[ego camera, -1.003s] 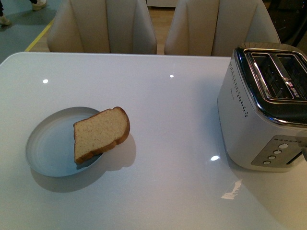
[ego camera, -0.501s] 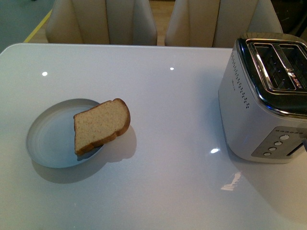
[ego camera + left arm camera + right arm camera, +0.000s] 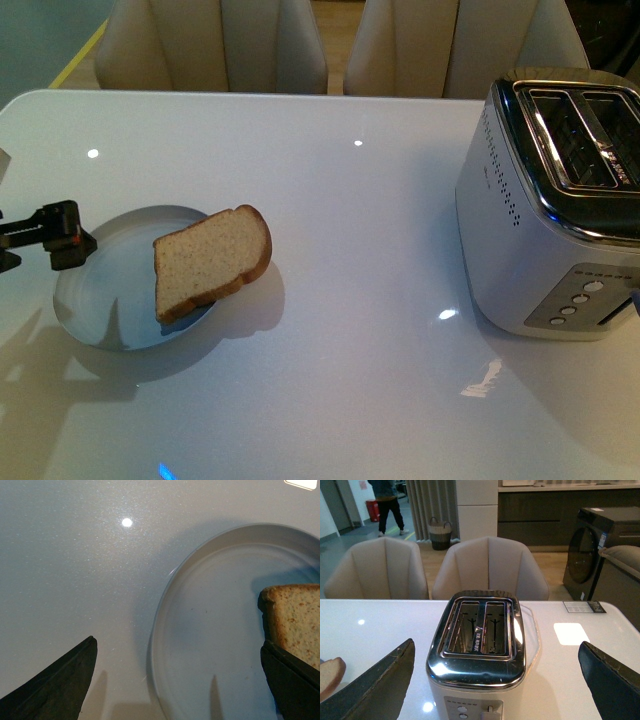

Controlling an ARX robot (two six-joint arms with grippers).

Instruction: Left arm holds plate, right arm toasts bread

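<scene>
The pale blue-grey plate [image 3: 95,305] lies on the white table at the left. The bread slice [image 3: 210,262] leans on the plate's right rim, partly overhanging the table. My left gripper [image 3: 72,237] is open and empty at the plate's left rim. In the left wrist view its jaws [image 3: 178,644] stand wide, straddling the plate's rim [image 3: 162,605], with the bread [image 3: 295,620] near one finger. My right gripper [image 3: 496,645] is open and empty, above and in front of the toaster [image 3: 477,650]; it does not show in the front view.
The silver two-slot toaster [image 3: 550,200] stands at the table's right side, slots up and empty. Two beige chairs [image 3: 220,45] stand behind the table's far edge. A white card [image 3: 571,632] lies on the table beside the toaster.
My left gripper has come into the front view from the left edge and now stands at the plate's left rim. The plate, bread and toaster have not moved.
</scene>
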